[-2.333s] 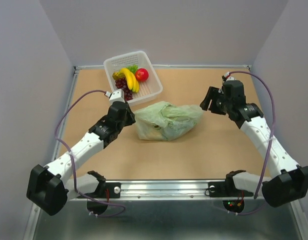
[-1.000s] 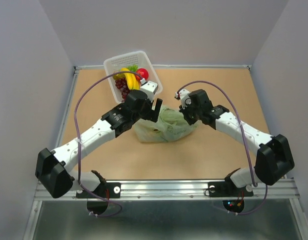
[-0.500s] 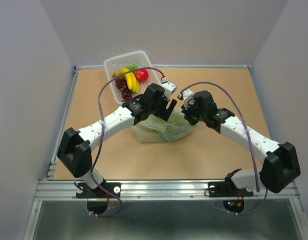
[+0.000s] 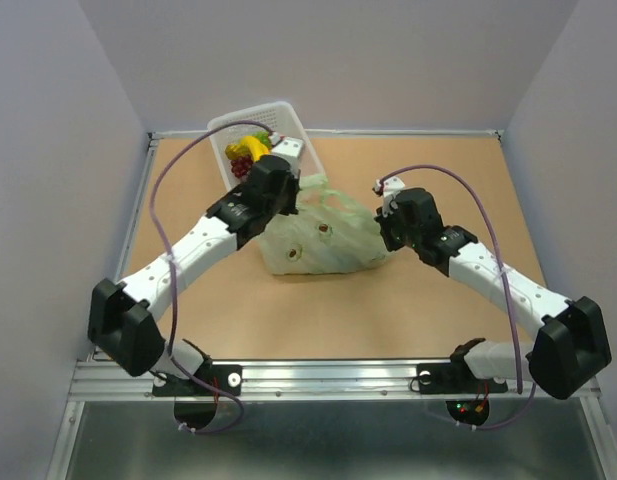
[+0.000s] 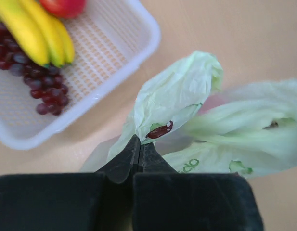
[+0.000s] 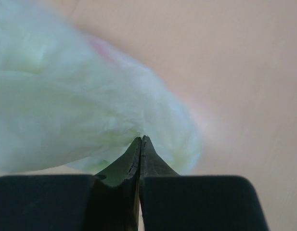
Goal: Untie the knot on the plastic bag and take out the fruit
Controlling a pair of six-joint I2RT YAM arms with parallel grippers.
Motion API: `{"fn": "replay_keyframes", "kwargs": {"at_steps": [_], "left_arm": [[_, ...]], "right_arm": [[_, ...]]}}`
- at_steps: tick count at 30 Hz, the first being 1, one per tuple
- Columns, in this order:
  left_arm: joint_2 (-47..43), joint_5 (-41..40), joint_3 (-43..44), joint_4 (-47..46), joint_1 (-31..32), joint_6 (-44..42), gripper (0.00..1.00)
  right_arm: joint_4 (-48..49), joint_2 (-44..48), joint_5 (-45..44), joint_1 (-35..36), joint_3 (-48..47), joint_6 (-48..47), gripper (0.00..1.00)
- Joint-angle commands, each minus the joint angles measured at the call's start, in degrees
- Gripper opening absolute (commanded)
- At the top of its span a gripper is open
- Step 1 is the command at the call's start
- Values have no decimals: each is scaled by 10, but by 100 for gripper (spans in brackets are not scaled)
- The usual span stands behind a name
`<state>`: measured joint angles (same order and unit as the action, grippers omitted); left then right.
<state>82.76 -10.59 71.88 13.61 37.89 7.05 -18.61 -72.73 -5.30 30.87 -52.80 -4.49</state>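
The pale green plastic bag [image 4: 330,236] lies mid-table, pulled taut between both arms. My left gripper [image 4: 301,193] is shut on a thin flap of the plastic bag [image 5: 179,91] at its upper left corner, near the basket. My right gripper [image 4: 382,240] is shut on the bag's right end, where the plastic bag [image 6: 81,106] looks blurred and close. I cannot make out the knot in any view. The fruit is hidden inside the bag; only a faint pink tint shows through the plastic.
A white basket [image 4: 224,127] stands at the back left, just behind my left gripper. The basket [image 5: 147,21] holds a banana [image 5: 37,29], purple grapes [image 5: 45,84] and a red fruit [image 5: 64,6]. Grey walls close in the table on three sides.
My left gripper has shut on the bag's flap and drawn it back left toward the basket, stretching the bag out. My right gripper stays shut on the bag's right end.
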Motion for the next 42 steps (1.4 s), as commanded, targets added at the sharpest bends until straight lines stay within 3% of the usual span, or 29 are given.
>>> {"fn": "replay_keyframes", "kwargs": {"at_steps": [1, 6, 9, 11, 13, 14, 16, 17, 19, 22, 25, 30, 33, 36, 40, 42], "left_arm": [[-94, -26, -44, -51, -70, 73, 0], [-174, -56, -153, -75, -101, 181, 0], [-213, -31, -206, -105, -101, 222, 0], [-259, -9, -256, -129, -102, 254, 0], [-303, 12, -302, -152, -101, 263, 0], [-316, 30, -314, -167, -101, 263, 0], [-348, 43, -338, -170, -101, 261, 0], [-356, 55, -344, -169, -101, 258, 1], [-379, 65, -364, -166, -100, 256, 1], [-414, 77, -393, -166, -99, 263, 1], [-436, 81, -419, -164, -99, 272, 2], [-452, 86, -439, -164, -97, 281, 2], [-455, 85, -443, -164, -97, 278, 2], [-460, 84, -445, -164, -96, 277, 2], [-468, 65, -451, -152, -95, 287, 2], [-468, 46, -452, -142, -95, 303, 2]], "right_arm": [[32, 56, -133, -41, 30, 143, 1], [32, 145, -173, -76, 69, 358, 0], [37, 195, -138, -76, 94, 401, 0], [43, 206, -60, -76, 95, 379, 2], [32, 208, 1, -75, 81, 326, 13], [22, 210, 46, -75, 58, 309, 31], [-5, 218, 85, -74, 28, 256, 51], [-16, 216, 112, -73, 5, 238, 68], [-58, 188, 143, -70, -71, 197, 81], [-105, 145, 158, -51, -162, 188, 86], [-112, 95, 97, 2, -218, 194, 93], [-142, -24, -21, 127, -321, 204, 94], [-153, -88, -108, 166, -366, 211, 94], [-156, -135, -195, 181, -351, 236, 92], [-157, -125, -255, 183, -253, 293, 68], [-155, -100, -238, 183, -204, 307, 65]]}}
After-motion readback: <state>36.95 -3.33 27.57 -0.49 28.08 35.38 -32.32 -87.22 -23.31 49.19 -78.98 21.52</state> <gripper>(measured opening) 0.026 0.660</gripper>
